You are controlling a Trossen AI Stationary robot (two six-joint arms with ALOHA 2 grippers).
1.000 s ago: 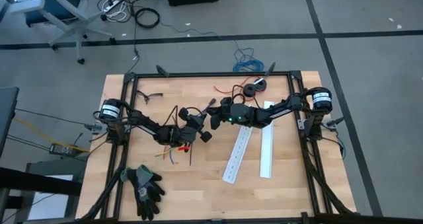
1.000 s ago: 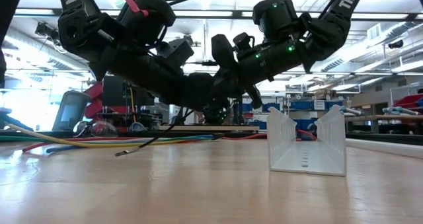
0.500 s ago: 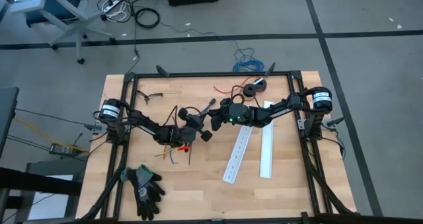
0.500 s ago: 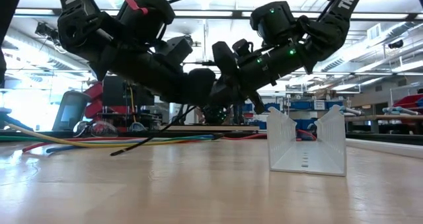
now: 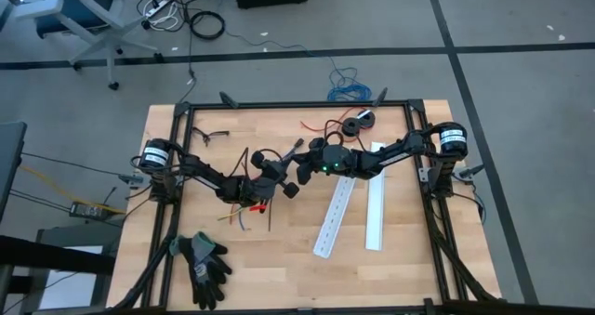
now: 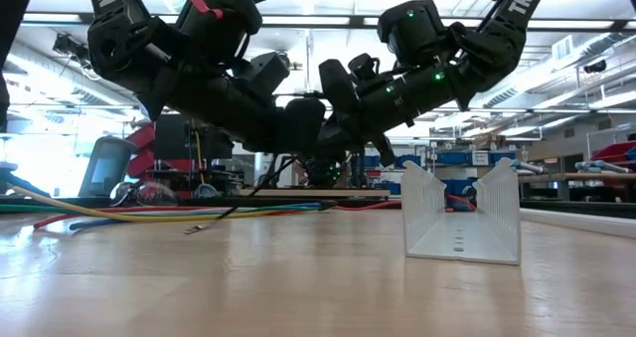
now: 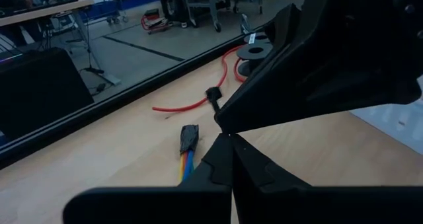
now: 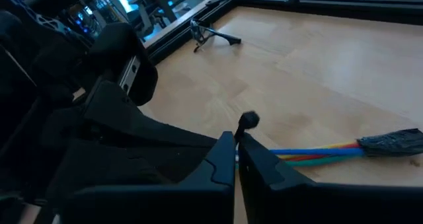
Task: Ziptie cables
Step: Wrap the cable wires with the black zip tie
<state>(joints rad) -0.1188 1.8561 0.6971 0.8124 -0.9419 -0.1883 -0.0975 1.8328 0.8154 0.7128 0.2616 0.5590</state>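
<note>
Both arms meet over the middle of the table [image 5: 390, 269]. Compared with the frame one second before, the right gripper [image 5: 297, 156] has gone from partly open to fully closed; its fingers [image 8: 228, 159] press together, and a black zip tie is at their tips, its head sticking out past them. The left gripper [image 5: 271, 175] remains closed as before, fingers [image 7: 228, 161] touching, and whether it pinches anything cannot be told. In the low view a loose dark wire end [image 6: 197, 229] now sits a little farther toward the picture's right than a second ago.

The cables [image 5: 244, 210] lie on the table just beside and below the left gripper in the high view, coloured strands fanned out; the wrist views show the strands joined at a dark end [image 8: 391, 143].

The table is light wood inside a black frame. On it lie two white slotted ducts [image 5: 333, 217], a pair of dark gloves [image 5: 204, 264] near the front edge, and a red wire with black spool [image 5: 353, 125] near the far edge. Beyond the table: grey floor with dark lines, a blue wire coil [image 5: 346, 87], an office chair [image 5: 70, 13], and shelving across the room.
</note>
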